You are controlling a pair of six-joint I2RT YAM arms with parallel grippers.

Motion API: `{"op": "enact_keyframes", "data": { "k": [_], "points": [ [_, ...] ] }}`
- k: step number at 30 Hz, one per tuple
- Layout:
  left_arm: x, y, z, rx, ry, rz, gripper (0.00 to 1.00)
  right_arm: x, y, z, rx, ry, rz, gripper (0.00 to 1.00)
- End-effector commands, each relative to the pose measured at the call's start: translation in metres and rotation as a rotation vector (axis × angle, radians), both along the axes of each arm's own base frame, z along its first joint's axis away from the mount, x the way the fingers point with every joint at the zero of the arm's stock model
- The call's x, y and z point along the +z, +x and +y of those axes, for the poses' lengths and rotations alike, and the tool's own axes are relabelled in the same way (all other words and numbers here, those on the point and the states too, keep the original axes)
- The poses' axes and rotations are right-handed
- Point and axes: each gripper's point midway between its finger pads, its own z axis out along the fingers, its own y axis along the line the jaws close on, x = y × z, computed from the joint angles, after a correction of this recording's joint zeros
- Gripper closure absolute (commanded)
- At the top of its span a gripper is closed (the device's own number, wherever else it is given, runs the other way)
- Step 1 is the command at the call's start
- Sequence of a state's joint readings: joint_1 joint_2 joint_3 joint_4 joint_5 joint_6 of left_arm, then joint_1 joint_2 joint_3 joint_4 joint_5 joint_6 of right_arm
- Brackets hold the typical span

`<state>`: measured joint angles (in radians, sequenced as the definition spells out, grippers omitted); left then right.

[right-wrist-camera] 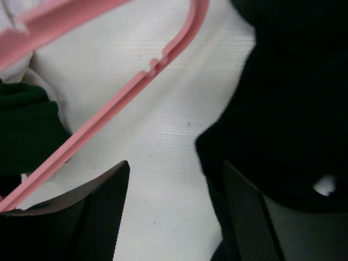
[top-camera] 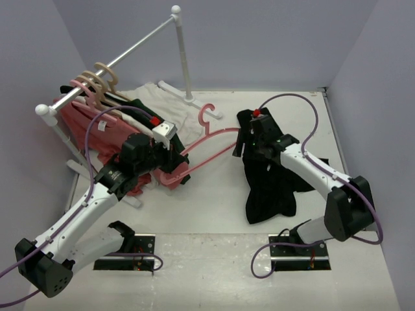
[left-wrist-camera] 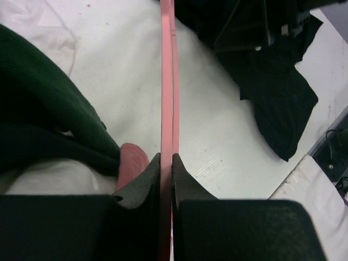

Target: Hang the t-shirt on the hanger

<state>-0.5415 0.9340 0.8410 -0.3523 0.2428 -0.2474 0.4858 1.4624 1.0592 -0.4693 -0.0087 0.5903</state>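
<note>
Black left pincer, front left, pinched tight on one thin bar of the bright pink hanger. Hanger stretched across the middle of the white desk, hook toward the back. On the right, right pincer spread wide, gripping nothing, one finger over the edge of the black t-shirt. T-shirt crumpled on the desk right of centre, just beside the hanger's far end. Further back on the left, dark green shirt and salmon-pink shirt under a white rail.
</note>
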Motion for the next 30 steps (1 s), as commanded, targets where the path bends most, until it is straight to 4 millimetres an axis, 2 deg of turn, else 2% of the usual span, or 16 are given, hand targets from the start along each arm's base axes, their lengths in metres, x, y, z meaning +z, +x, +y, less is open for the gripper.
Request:
{"op": "enact_keyframes", "data": {
  "k": [1, 4, 6, 7, 9, 11, 15, 17, 20, 24, 27, 30],
  "points": [
    [0.015, -0.002, -0.011, -0.061, -0.06, -0.043, 1.0, 0.011, -0.006, -0.047, -0.053, -0.059, -0.003, 0.28],
    [0.016, -0.002, -0.011, -0.063, -0.064, -0.046, 1.0, 0.021, -0.015, -0.059, -0.066, -0.053, -0.039, 0.29],
    [0.015, -0.001, -0.012, -0.064, -0.064, -0.04, 1.0, 0.03, -0.015, -0.07, -0.098, -0.061, -0.08, 0.3],
    [0.014, -0.002, -0.012, -0.065, -0.063, -0.039, 1.0, 0.029, -0.015, -0.076, -0.118, -0.069, -0.082, 0.32],
    [0.014, -0.002, -0.012, -0.065, -0.064, -0.038, 1.0, 0.026, -0.011, -0.102, -0.217, -0.098, -0.073, 0.39],
    [0.016, -0.001, -0.011, -0.059, -0.065, -0.043, 1.0, 0.023, -0.011, -0.119, -0.277, -0.138, -0.079, 0.43],
    [0.016, -0.001, -0.01, -0.05, -0.063, -0.047, 1.0, 0.015, -0.015, -0.134, -0.289, -0.211, -0.078, 0.51],
    [0.015, -0.001, -0.011, -0.055, -0.065, -0.041, 1.0, 0.004, -0.017, -0.142, -0.3, -0.263, -0.039, 0.52],
    [0.014, -0.002, -0.012, -0.063, -0.066, -0.037, 1.0, 0.0, -0.014, -0.136, -0.275, -0.253, -0.022, 0.58],
    [0.016, -0.001, -0.01, -0.054, -0.065, -0.043, 1.0, -0.004, -0.005, -0.131, -0.259, -0.244, -0.02, 0.61],
    [0.016, -0.001, -0.01, -0.051, -0.064, -0.042, 1.0, -0.013, -0.003, -0.132, -0.252, -0.261, 0.005, 0.61],
    [0.019, -0.003, -0.011, -0.06, -0.075, -0.045, 1.0, -0.02, 0.004, -0.134, -0.262, -0.284, 0.01, 0.7]
  ]
}}
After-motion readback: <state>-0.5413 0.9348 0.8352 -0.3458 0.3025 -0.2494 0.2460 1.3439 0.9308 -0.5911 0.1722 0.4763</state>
